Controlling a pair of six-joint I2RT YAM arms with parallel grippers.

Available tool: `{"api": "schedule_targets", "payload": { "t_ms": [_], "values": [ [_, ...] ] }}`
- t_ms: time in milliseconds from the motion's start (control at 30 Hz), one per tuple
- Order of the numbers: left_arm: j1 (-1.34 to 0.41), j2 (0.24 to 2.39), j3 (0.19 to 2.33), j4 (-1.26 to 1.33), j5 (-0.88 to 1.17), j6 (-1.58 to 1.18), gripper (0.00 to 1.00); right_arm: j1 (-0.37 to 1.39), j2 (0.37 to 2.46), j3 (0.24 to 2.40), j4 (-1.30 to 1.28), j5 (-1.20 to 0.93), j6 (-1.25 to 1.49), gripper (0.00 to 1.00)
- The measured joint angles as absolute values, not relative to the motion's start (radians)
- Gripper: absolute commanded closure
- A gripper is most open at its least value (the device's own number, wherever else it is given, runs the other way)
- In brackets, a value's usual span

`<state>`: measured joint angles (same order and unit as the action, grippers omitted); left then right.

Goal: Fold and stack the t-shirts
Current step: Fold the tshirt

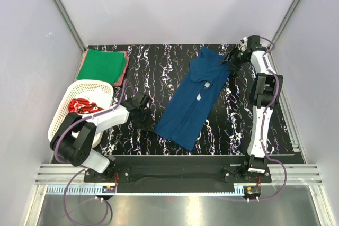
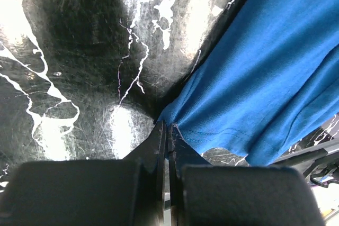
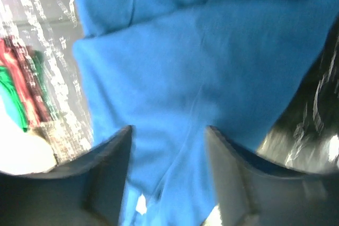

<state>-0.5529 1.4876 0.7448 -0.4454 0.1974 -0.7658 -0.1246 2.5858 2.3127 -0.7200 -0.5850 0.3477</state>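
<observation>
Illegible white label on navy t-shirt

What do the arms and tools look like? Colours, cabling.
Both the left arm and right arm: white links, black joints, thin purple cables looping alongside. The left tool and right tool have matte black fingers tapering to the tips.
</observation>
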Motion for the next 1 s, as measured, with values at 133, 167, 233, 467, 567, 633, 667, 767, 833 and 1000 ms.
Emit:
{"api": "schedule_targets", "payload": {
  "t_ms": [133, 167, 233, 467, 567, 633, 667, 767, 833, 1000],
  "values": [
    [-0.565, 1.472, 0.745, -0.458, 0.167, -0.768, 0.65, -0.125, 2.444, 2.149, -0.689, -0.565, 0.4, 0.24],
    [-0.569, 1.463, 0.746, -0.467, 0.152, -0.772, 0.6, -0.125, 2.394, 2.096, -0.682, -0.559, 0.413, 0.25],
    [-0.573, 1.441, 0.748, -0.492, 0.123, -0.772, 0.51, -0.125, 2.3, 1.989, -0.642, -0.549, 0.435, 0.29],
    [-0.576, 1.451, 0.936, -0.609, -0.003, -0.687, 0.46, -0.126, 2.169, 1.773, -0.516, -0.543, 0.522, 0.78],
    [-0.576, 1.508, 1.012, -0.596, -0.004, -0.636, 0.46, -0.125, 2.163, 1.636, -0.426, -0.577, 0.586, 0.78],
    [-0.576, 1.543, 1.016, -0.575, 0.014, -0.609, 0.46, -0.121, 2.163, 1.573, -0.391, -0.604, 0.611, 0.78],
    [-0.576, 1.566, 1.016, -0.575, 0.027, -0.596, 0.46, -0.119, 2.168, 1.555, -0.385, -0.623, 0.621, 0.78],
    [-0.576, 1.627, 1.004, -0.572, 0.051, -0.568, 0.47, -0.109, 2.191, 1.553, -0.353, -0.654, 0.627, 0.77],
    [-0.576, 1.653, 0.986, -0.574, 0.054, -0.556, 0.5, -0.104, 2.207, 1.555, -0.35, -0.654, 0.613, 0.76],
    [-0.575, 1.645, 0.939, -0.55, 0.072, -0.549, 0.83, -0.102, 2.293, 1.652, -0.447, -0.641, 0.537, 0.73]
  ]
}}
